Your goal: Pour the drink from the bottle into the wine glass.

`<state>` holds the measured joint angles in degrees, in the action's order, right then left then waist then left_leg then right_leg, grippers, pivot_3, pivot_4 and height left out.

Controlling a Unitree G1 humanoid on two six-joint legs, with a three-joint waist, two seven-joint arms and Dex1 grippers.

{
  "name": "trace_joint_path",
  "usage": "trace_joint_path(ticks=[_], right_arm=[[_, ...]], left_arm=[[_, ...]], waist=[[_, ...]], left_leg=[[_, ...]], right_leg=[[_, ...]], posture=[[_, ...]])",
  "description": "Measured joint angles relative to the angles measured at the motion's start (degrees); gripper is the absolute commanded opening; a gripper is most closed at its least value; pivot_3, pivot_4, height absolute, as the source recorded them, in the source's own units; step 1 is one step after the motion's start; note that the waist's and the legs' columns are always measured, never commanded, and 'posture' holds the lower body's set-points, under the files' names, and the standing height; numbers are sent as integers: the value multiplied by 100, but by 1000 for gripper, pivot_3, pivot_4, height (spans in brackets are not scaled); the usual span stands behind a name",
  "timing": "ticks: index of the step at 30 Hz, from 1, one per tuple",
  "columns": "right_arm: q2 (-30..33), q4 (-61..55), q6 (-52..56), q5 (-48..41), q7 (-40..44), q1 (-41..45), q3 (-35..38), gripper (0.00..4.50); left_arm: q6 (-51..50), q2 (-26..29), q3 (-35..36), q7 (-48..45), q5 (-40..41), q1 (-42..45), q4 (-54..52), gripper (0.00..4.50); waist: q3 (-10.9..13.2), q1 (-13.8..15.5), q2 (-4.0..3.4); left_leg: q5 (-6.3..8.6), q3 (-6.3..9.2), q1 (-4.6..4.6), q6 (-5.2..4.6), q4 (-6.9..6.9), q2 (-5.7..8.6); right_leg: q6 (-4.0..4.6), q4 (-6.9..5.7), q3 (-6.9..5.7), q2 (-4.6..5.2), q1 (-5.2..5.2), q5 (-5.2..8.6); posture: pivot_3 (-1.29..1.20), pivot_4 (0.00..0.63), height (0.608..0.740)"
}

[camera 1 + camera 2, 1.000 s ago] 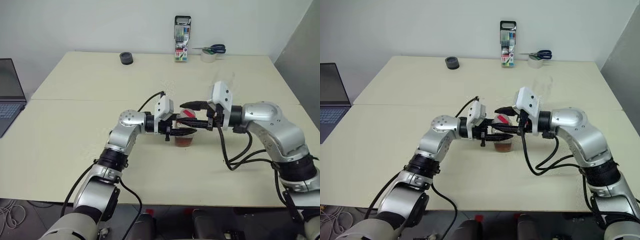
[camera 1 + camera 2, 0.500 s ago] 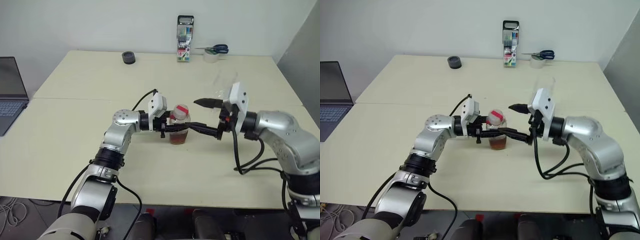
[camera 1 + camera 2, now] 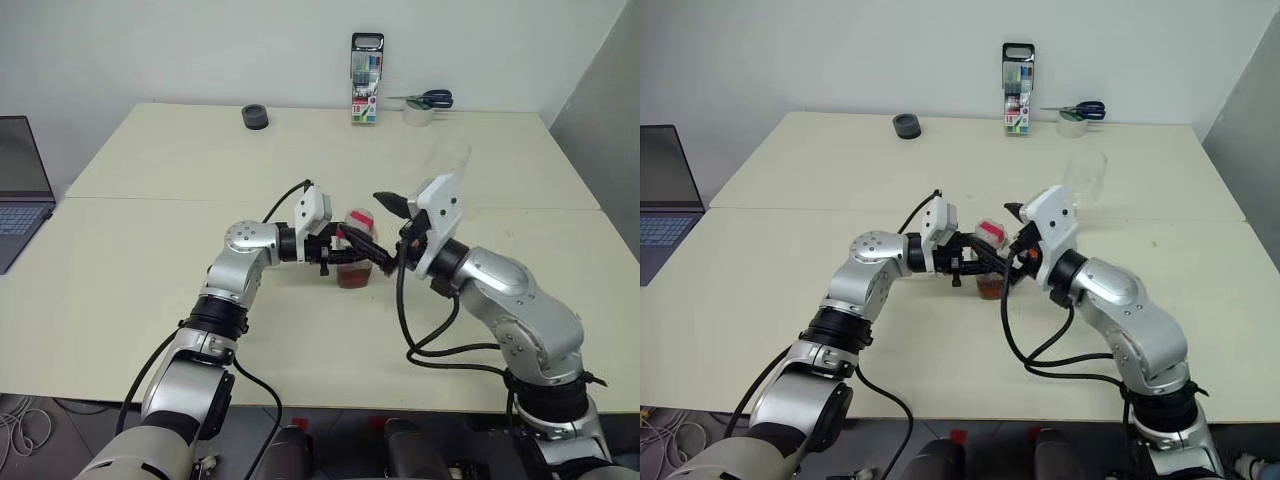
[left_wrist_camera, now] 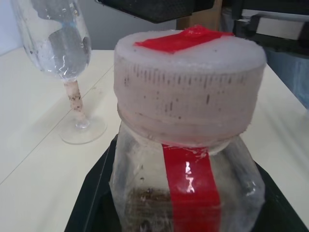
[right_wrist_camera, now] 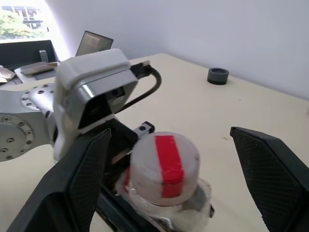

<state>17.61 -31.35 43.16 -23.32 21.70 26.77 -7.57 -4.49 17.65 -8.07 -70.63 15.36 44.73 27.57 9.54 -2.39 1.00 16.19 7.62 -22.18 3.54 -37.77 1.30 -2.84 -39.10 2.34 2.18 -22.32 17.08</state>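
I see my left gripper point(image 3: 352, 256) clamped on the bottle point(image 3: 357, 258), its fingers pressed against the clear body low down, holding it upright a little above the cream table point(image 3: 150, 270). A little reddish-brown drink point(image 3: 353, 277) sits at the bottom of the bottle. The cap point(image 5: 164, 164) looks whitish with a red strip across its top, and the same red strip runs down the bottle's side.

My right gripper point(image 5: 176, 179) comes in from the opposite side with its fingers point(image 5: 89, 179) spread wide apart, one on each side of the cap, and I cannot tell whether either touches it.

Just beyond my right hand the wine glass point(image 3: 447, 170) stands upright, apart from both grippers; through the left wrist camera I see it behind the bottle, its bowl looking empty.

Farther past my hands, along the far edge of the table, are a small dark roll point(image 3: 254, 116), an upright pack of markers point(image 3: 365, 79), and scissors point(image 3: 428, 98) lying on a roll of tape point(image 3: 417, 113). A laptop point(image 3: 20, 190) sits well off to the left of my left arm.
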Motion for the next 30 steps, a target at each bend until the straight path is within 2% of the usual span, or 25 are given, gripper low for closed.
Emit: trace_joint_path(ticks=[7, 19, 23, 27, 30], right_arm=[[-273, 130, -43, 224, -297, -45, -94, 4226], [-439, 497, -361, 523, -305, -42, -170, 4226], [-533, 507, -428, 519, -286, -41, -165, 3312], [-555, 532, -481, 505, -179, -35, -176, 1894], [-524, 625, -535, 497, -35, 0, -172, 1867]], left_arm=[[72, -2, 0, -1, -4, 128, 108, 1795], [112, -1, 0, 5, -7, 135, 160, 1795], [111, 3, 0, 9, -7, 135, 159, 1795], [105, 5, 0, 17, -7, 133, 139, 1795], [98, 20, 2, 25, -7, 107, 117, 1793]], waist=[[0, -25, 0], [0, -58, -1], [0, -58, -1], [0, -62, -1], [0, -65, -1]], left_leg=[[2, 0, 0, -3, 0, 0], [2, 1, 0, -4, 0, 0], [2, 1, 0, -5, 0, 0], [3, 2, 0, -5, 0, 0], [3, 1, 0, -5, 0, 0]], right_leg=[[0, -1, 0, 0, 0, 0], [0, -2, -1, -1, -1, 0], [0, -2, -1, -1, -1, 0], [0, -2, -1, -1, 0, 0], [0, -2, 0, -1, 0, 0]], posture=[[0, 150, 740], [0, 150, 740], [0, 150, 740], [0, 150, 740], [0, 150, 740]])
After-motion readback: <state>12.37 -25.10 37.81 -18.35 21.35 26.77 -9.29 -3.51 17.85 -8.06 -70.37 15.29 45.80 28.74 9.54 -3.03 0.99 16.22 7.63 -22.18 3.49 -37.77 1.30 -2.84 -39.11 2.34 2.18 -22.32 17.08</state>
